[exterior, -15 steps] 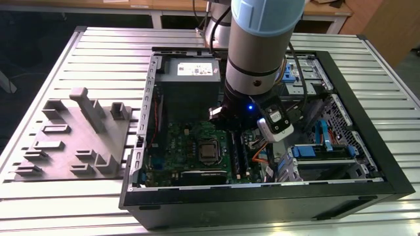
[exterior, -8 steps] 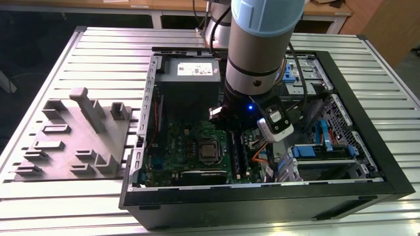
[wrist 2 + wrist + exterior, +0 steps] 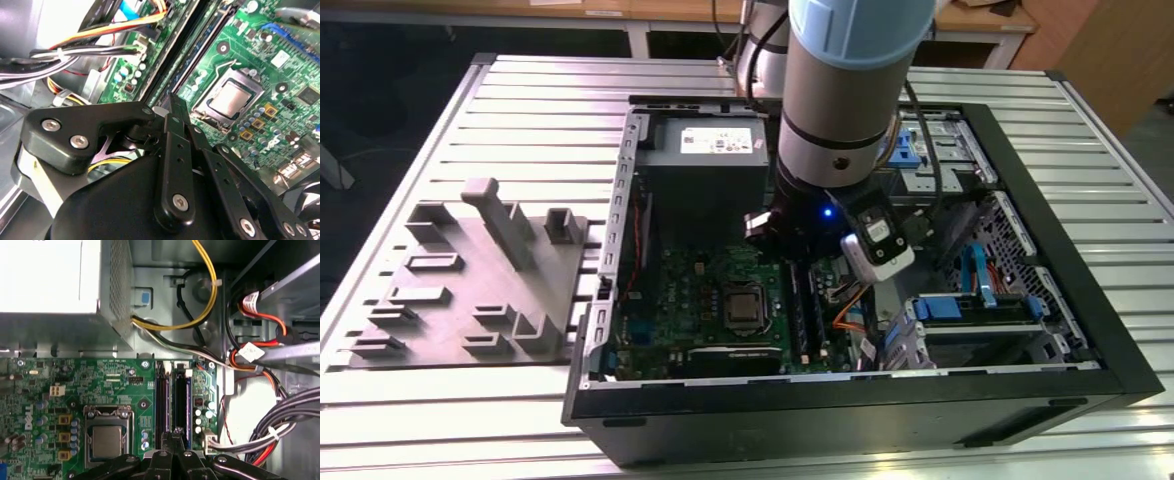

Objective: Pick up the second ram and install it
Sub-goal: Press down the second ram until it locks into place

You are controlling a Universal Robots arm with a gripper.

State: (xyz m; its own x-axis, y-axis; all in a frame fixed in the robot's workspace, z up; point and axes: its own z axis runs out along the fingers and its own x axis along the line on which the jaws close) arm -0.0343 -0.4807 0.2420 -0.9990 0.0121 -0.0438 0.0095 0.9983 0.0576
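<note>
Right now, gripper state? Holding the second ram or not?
Gripper: fingers closed together above the memory slots; the second ram is not between them.

Arm [image 3: 843, 90] of thick silver-grey tube with pale blue joint cap, black wrist section carrying a small blue light, white-and-black camera module [image 3: 878, 246] clipped beside it, gripper [image 3: 170, 125] of matte black linkage bars, silver hex-socket screws at pivots

I see a ribbed aluminium surface [image 3: 520, 110] under everything, slats running across. Beyond the hand [image 3: 787, 235], a wooden bench [image 3: 587, 12] on white legs, dark floor [image 3: 387, 100] beneath. Wood panel [image 3: 1107, 50] at the far corner. Even light.
</note>
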